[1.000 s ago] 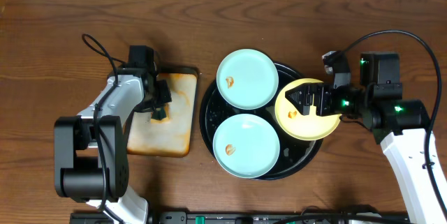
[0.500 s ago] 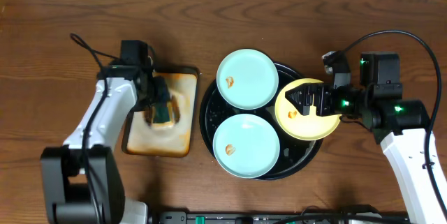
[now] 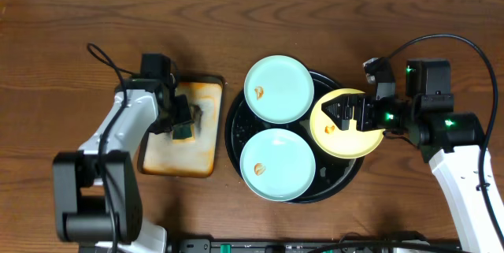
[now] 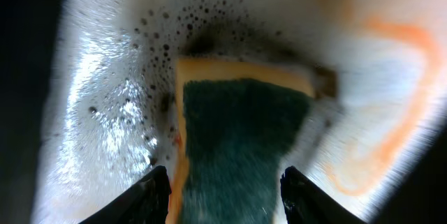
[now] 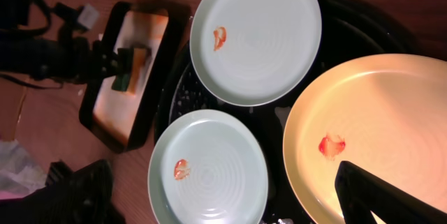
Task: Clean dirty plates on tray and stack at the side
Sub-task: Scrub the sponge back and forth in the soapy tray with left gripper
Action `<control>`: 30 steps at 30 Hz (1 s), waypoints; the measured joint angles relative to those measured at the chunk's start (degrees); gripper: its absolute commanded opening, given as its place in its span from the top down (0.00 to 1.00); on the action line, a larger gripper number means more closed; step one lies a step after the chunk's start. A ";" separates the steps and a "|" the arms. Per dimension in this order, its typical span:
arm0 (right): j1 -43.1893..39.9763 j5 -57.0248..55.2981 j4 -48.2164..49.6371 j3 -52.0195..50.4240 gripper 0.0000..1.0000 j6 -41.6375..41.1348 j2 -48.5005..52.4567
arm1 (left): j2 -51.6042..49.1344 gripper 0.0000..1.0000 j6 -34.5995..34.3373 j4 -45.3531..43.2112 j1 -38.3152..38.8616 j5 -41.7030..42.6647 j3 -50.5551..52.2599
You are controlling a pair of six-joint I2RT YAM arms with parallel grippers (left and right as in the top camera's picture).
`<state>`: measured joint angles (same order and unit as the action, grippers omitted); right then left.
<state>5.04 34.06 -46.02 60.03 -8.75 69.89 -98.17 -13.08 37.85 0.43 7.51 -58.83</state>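
Left gripper [image 4: 223, 190]: straddles your sponge [image 4: 241, 133] on the stained tray [image 3: 177, 157], left; whether it grips, cannot tell
Right gripper [image 3: 344, 117]: your jaws stand apart over the yellow plate [image 5: 377, 112], right
Black tray [image 3: 233, 124]: centre; holds yellow plate, far mint plate [image 3: 277, 89], near mint plate [image 3: 277, 164]

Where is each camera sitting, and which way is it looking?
Overhead: above the table, facing straight down on the black tray, the yellow plate, two mint plates, the small stained tray, the left arm and right arm.
Left wrist: on the left arm, looking down at the green sponge; fingers of the left gripper flank it.
Right wrist: on the right arm, looking across the yellow plate towards the mint plates; both fingers of the right gripper show.
Shared: overhead and right wrist both show all three plates.
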 measured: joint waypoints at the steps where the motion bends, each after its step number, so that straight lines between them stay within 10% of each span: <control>1: 0.00 0.00 0.00 0.00 0.01 -0.02 0.00 | -0.87 0.48 0.00 -0.26 0.00 0.00 0.04; 8: 0.00 0.00 0.00 0.00 0.01 -0.02 0.00 | -4.72 0.92 -0.07 -0.68 0.48 0.09 0.04; 18: 0.00 0.00 0.00 0.00 0.01 -0.02 0.00 | -3.96 0.91 0.02 5.84 0.92 -0.13 -3.72; 22: 0.00 0.00 -0.02 0.00 0.01 -0.02 0.00 | 0.07 0.65 0.17 5.86 0.92 0.76 -5.73; 30: 0.00 0.00 -0.02 0.00 0.01 -0.02 0.00 | 2.36 0.51 -0.17 6.38 0.98 1.66 -5.68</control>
<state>5.04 34.06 -46.04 60.03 -8.78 69.89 -95.81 -13.26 44.23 1.41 9.17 -64.51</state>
